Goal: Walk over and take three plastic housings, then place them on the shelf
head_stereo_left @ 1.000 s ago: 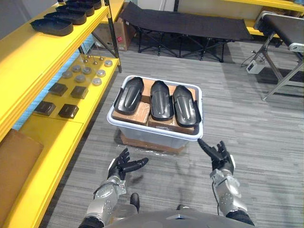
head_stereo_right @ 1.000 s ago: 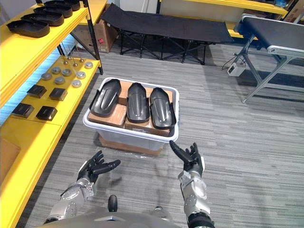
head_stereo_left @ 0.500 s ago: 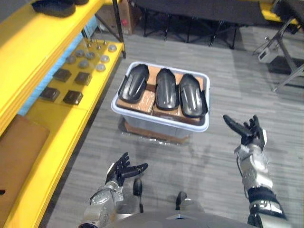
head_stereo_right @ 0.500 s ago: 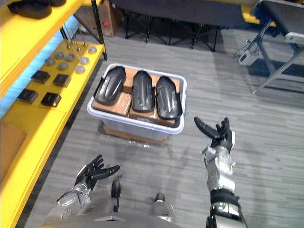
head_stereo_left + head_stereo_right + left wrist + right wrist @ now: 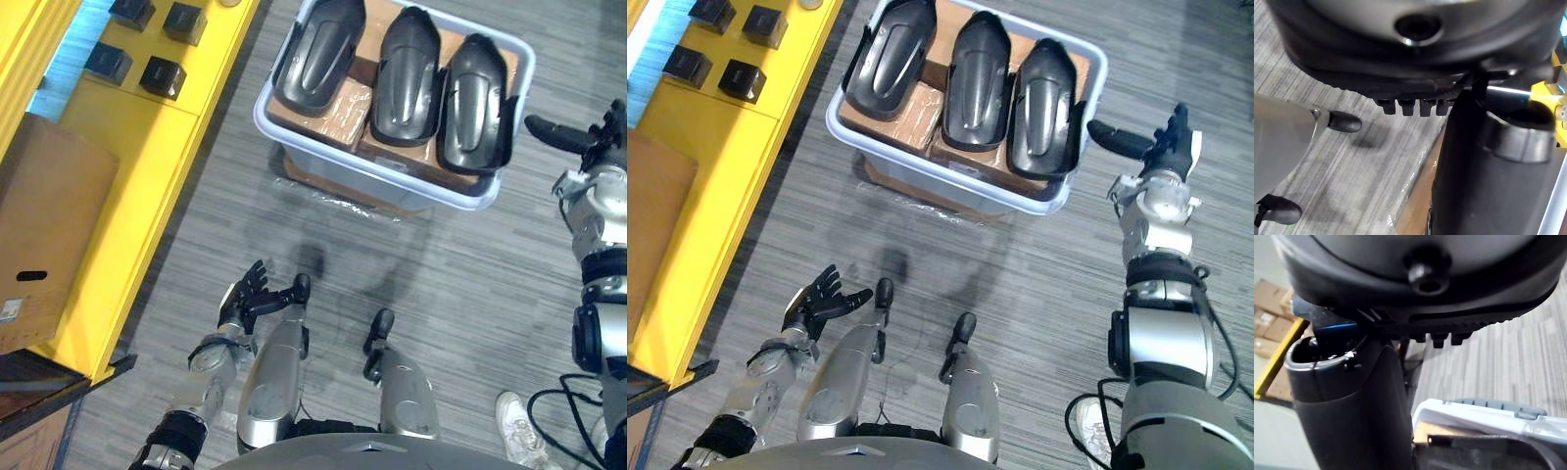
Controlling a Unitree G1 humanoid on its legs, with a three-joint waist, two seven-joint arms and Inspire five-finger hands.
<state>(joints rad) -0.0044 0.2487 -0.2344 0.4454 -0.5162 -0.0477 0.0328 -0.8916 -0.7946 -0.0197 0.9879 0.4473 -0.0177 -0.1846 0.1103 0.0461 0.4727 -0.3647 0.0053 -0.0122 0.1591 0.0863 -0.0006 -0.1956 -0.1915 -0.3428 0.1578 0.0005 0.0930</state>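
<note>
Evidently the walk-up is about done and the picking step is only starting: all three housings (image 5: 407,64) lie in the bin (image 5: 392,181), none taken yet, and nothing from this bin has reached the shelf (image 5: 147,147).

Both hands are empty. The right hand (image 5: 1161,147) is raised just beside the bin's right end, about level with its rim, fingers straight and spread, pointing toward the nearest housing; it seems apart from the bin wall, though I cannot be sure. The left hand (image 5: 823,299) hangs low over the floor, well apart from the bin, palm facing inward with fingers fanned and relaxed.

I judge the next move calls for the right hand to pass over the rim and close on the edge of the nearest housing, while the left hand comes up to the bin's other end.

These housings are long black moulded shells, smooth and slightly glossy, rounded at one end, with a raised centre and a lip along the sides. They lie side by side, nearly touching, on brown wrapped packages (image 5: 338,103) that fill the bin. To the robot's left, the yellow shelf carries small black blocks (image 5: 162,76) and a cardboard box (image 5: 49,235).
</note>
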